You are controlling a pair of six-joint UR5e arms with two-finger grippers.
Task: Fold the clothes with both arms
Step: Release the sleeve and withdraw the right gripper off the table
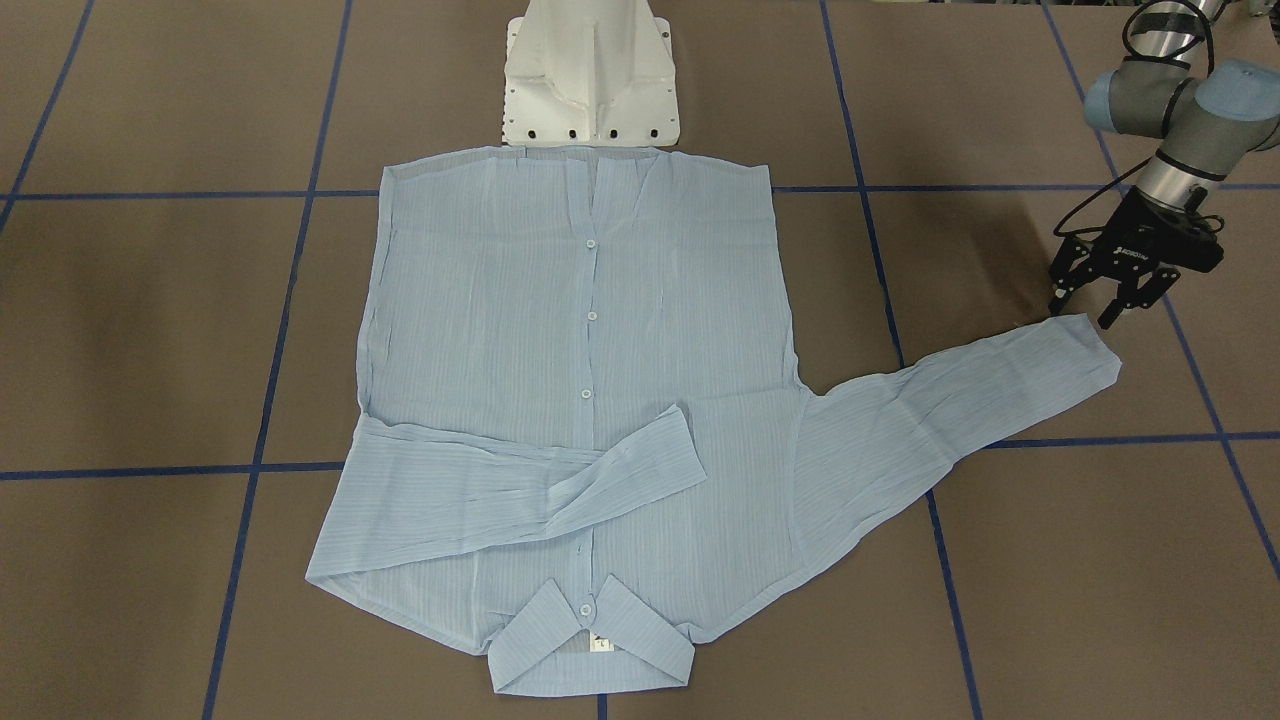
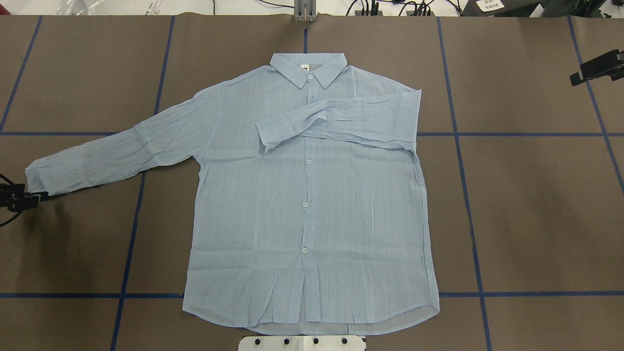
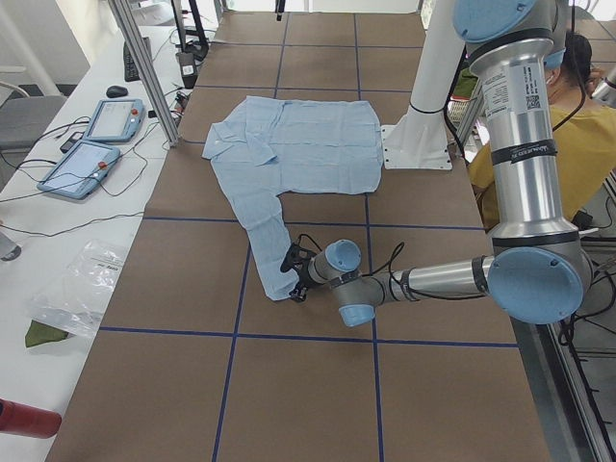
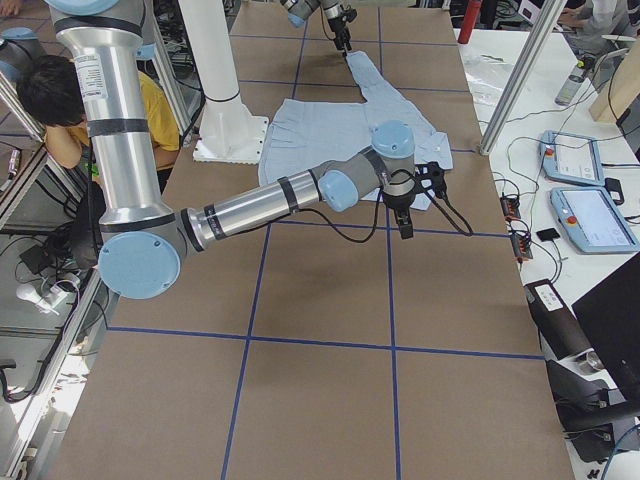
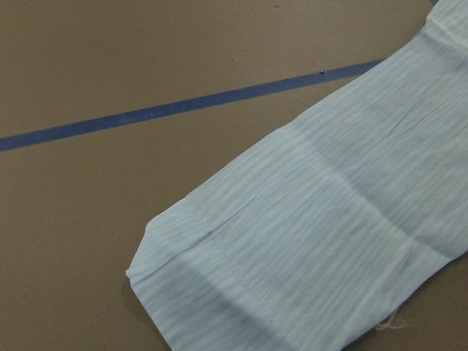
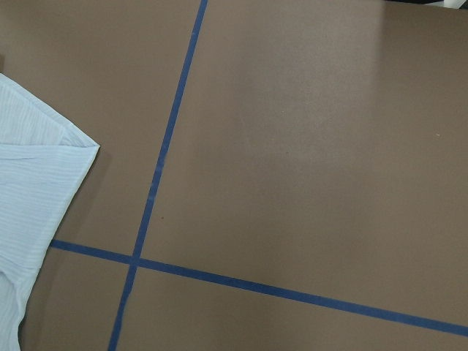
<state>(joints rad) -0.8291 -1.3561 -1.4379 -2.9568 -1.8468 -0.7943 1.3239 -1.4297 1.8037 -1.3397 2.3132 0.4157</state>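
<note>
The light-blue shirt (image 2: 360, 219) lies flat on the brown table (image 2: 536, 204), buttoned front up. One sleeve (image 2: 341, 119) is folded across its chest and the other sleeve (image 2: 122, 151) is stretched out. The left gripper (image 1: 1082, 311) hangs with its fingers spread wide just beside that cuff (image 1: 1085, 348). The right gripper (image 4: 403, 222) is off past the collar, and it is spread wide. Print on the white neck label (image 1: 601, 645) is too small to read.

Brown table (image 6: 314, 131) fills almost the whole view here. Over at nine o'clock a corner of the light-blue striped shirt (image 6: 29, 190) comes in from the edge, lying flat, its seamed point aimed toward the centre. A blue tape line (image 6: 172, 124) runs from twelve o'clock down to seven, just beside that point and not touching it. A second tape line (image 6: 307, 296) crosses it down at seven and slants off toward four, its left end reaching the shirt's edge.
</note>
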